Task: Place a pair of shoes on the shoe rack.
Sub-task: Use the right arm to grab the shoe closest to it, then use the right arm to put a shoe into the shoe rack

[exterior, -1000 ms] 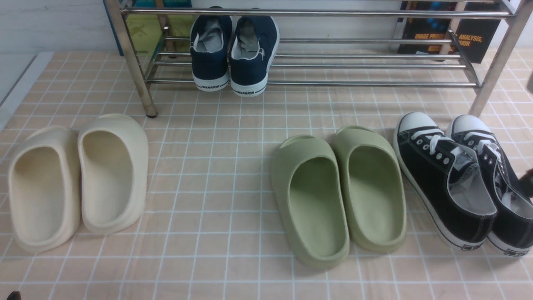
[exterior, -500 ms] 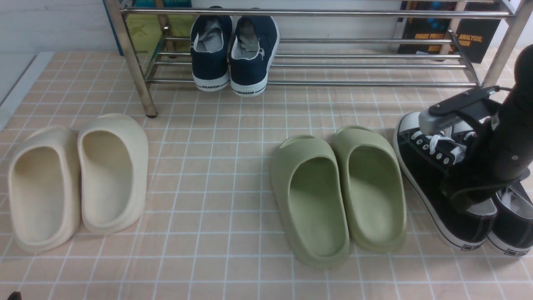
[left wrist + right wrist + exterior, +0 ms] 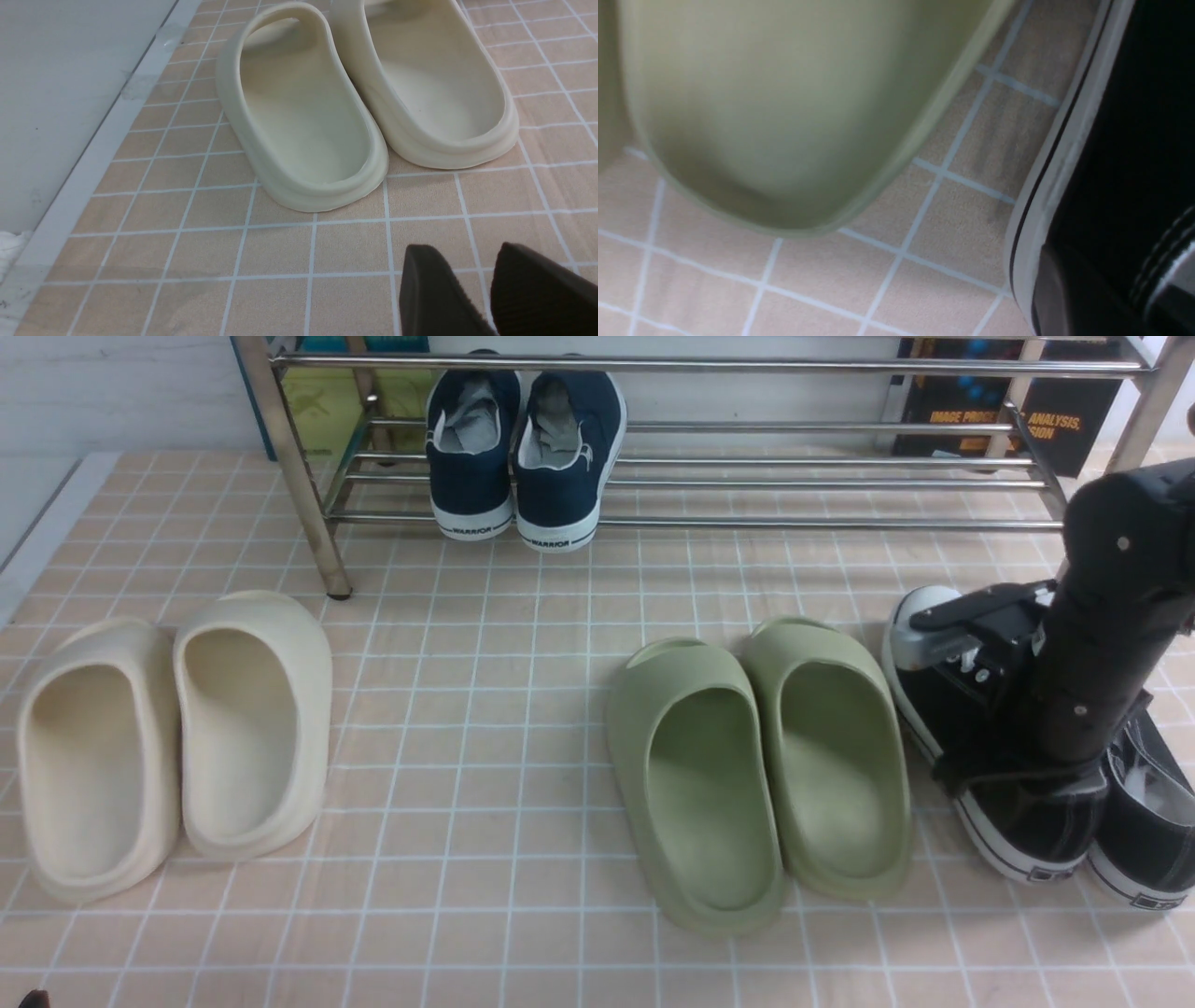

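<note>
Right gripper (image 3: 1013, 773): fingers hidden at one black sneaker's collar, grip cannot be told; left gripper (image 3: 469, 254): dark fingers (image 3: 434, 294) above the bare tiled surface (image 3: 280, 252), tips narrowly apart, open or closed unclear. Pair of shoes (image 3: 1032, 826): black canvas low-tops, white toe cap, white laces, striped white soles, grey lining; side by side on the surface, just beside green foam slides (image 3: 709, 784), in front of the chrome shoe rack (image 3: 794, 523).

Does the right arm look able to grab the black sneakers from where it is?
Likely yes: the right arm sits over the black sneakers, nothing between, though its grip is hidden.
</note>
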